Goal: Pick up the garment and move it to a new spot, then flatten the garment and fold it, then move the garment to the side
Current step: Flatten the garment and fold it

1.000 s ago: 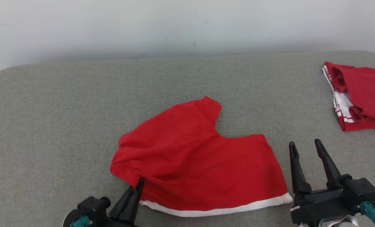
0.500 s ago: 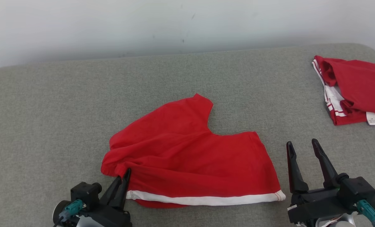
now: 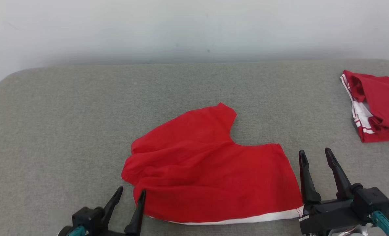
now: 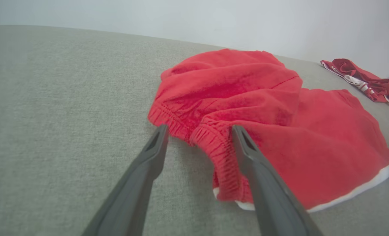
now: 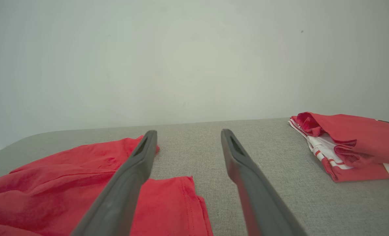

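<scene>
Garment [image 3: 207, 177], red with a white band [image 3: 247, 219] along one edge, lies rumpled on the grey bench [image 3: 66, 114], spread across the gap between the two claws. Left claw [image 3: 132, 191]: fingers wide apart, gripping nothing; in the left wrist view a gathered elastic fold [image 4: 211, 144] of the garment lies loose between the two fingers, and the finger nearer the right claw overlaps the red cloth. Whether that finger presses the cloth, cannot tell. Right claw [image 3: 314, 151]: fingers wide apart, empty, standing just beside the garment's edge, tips pointing toward the pale wall [image 3: 181, 26]; the end of the white band reaches the base of this claw. One lobe of the garment pokes out ahead of the claws, toward the wall. Folded red-and-white clothes [image 3: 378, 105] lie well apart from the right claw, ahead of it and on its outer side, at the bench edge
</scene>
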You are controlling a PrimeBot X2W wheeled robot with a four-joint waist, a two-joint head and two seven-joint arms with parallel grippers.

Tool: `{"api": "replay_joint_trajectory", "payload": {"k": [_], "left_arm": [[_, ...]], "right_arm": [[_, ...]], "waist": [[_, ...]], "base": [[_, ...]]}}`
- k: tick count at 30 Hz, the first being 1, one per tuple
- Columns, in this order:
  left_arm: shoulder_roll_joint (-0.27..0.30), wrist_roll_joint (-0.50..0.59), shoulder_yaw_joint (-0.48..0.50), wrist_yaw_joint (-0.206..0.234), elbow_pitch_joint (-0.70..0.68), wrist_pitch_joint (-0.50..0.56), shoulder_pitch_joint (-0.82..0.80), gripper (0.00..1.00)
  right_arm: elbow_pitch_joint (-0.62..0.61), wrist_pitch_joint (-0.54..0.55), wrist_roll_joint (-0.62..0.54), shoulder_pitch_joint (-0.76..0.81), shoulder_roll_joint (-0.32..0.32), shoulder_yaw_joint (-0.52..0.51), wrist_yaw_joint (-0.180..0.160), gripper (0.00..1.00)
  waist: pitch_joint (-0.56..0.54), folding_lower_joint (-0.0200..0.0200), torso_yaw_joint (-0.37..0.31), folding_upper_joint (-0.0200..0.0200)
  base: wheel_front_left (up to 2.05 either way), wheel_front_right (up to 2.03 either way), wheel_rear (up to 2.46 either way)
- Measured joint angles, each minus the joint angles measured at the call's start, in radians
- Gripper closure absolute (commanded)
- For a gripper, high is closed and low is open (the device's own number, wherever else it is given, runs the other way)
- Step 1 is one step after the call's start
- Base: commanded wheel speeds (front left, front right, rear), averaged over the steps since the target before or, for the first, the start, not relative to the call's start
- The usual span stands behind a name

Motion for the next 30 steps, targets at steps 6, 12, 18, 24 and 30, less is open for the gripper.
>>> {"api": "replay_joint_trajectory", "payload": {"k": [6,12,18,24,30], "left_arm": [[0.001,0.016,0.060,0.000,-0.074,0.000,0.059,0.00],[-0.007,0.066,0.165,0.000,-0.189,0.000,0.088,0.00],[-0.029,0.122,0.260,0.001,-0.278,0.000,0.112,0.00],[-0.042,0.155,0.306,0.008,-0.316,0.000,0.150,0.00],[-0.044,0.177,0.334,0.012,-0.295,0.000,0.193,0.00]], "right_arm": [[0.000,0.000,0.002,0.009,0.002,-0.001,0.000,0.00],[-0.006,0.000,0.002,0.011,-0.002,0.000,0.000,0.00],[-0.020,0.000,-0.003,0.024,-0.013,0.007,0.000,0.00],[-0.028,0.000,-0.013,0.059,-0.035,0.006,0.000,0.00],[-0.046,0.000,-0.027,0.115,-0.051,-0.005,0.000,0.00]], "waist": [[-0.013,0.0000,0.033,0.0000],[-0.032,0.0000,0.042,0.0000],[-0.054,0.0000,0.027,-0.0001],[-0.083,0.0000,0.005,-0.0001],[-0.113,0.0000,-0.025,-0.0001]], "base": [[0.00,0.00,0.00],[0.00,0.00,0.00],[0.00,0.00,0.00],[0.00,0.00,0.00],[0.00,0.00,0.00]]}}
